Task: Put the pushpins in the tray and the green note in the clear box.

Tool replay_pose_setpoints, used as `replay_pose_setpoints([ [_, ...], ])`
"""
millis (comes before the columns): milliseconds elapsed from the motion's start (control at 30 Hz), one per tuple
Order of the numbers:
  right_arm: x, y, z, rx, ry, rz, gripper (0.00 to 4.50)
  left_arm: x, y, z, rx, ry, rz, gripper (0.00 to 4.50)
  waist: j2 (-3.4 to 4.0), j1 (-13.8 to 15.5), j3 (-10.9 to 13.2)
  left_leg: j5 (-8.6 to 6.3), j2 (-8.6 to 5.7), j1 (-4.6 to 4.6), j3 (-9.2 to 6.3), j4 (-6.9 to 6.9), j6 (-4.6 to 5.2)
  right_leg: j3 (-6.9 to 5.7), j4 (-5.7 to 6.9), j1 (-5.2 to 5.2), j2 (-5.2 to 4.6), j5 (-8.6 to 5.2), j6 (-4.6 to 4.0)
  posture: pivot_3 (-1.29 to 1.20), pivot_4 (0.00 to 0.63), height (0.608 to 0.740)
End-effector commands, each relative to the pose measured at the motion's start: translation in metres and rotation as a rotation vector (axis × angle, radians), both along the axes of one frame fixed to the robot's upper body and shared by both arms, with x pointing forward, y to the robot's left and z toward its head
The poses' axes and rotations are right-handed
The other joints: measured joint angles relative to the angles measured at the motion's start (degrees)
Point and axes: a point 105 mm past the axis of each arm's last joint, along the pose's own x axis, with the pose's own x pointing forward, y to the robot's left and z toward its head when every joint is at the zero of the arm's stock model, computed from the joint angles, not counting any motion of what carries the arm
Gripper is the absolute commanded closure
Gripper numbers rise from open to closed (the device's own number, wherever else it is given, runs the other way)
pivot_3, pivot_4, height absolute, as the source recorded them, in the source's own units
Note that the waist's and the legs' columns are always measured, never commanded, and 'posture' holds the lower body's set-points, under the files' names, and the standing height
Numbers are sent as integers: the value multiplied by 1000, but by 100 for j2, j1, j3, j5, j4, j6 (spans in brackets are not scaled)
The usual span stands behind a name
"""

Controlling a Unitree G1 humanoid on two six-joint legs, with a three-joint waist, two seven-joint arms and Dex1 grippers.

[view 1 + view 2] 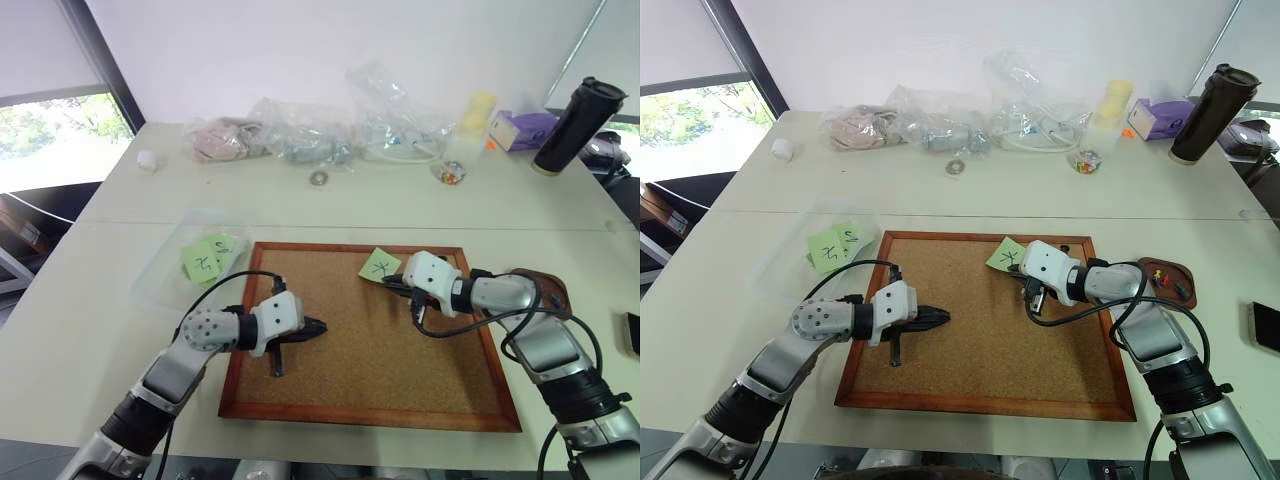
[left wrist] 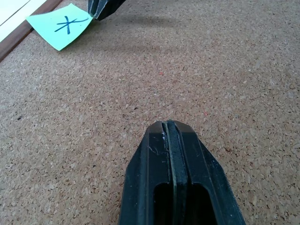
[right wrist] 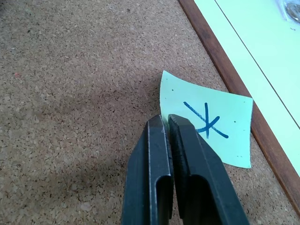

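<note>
The green note (image 3: 213,125) lies near the cork board's (image 1: 380,350) top edge, centre frame in the head views, its corner pinched in the closed right end effector (image 3: 168,123). Several pushpins (image 1: 1167,285) sit in the tray (image 1: 1185,273) at right. Left end effector (image 2: 168,129) closed, empty, over the cork. The clear box (image 1: 165,270) sits left.

You see white table (image 1: 330,205); cork board (image 1: 370,340) lies at near middle, clear box (image 1: 165,265) to its left, tray (image 1: 1168,280) to its right. Along far edge: plastic bags (image 1: 300,130), black tumbler (image 1: 580,125), purple tissue box (image 1: 525,128).
</note>
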Motion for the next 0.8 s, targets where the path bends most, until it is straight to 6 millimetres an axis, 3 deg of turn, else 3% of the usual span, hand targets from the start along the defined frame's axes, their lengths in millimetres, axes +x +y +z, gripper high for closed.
replay_pose_setpoints([
  [33,0,4,9,2,-36,17,4315,-1,8,-31,107,90,64,4500,-1,0,1,0,0,0,0,0,0,0,0,1,0,0,0,0,150,740],
  [533,3,5,17,35,-50,5,4315,6,16,-26,100,82,88,4500,-7,-4,9,1,-2,-3,0,0,2,-3,-3,1,-4,0,0,0,150,740],
  [800,5,4,33,58,-81,-16,4315,6,16,-21,97,75,81,4500,-10,-10,21,1,-2,-4,0,-2,2,-3,-2,-3,-4,0,0,0,150,740],
])
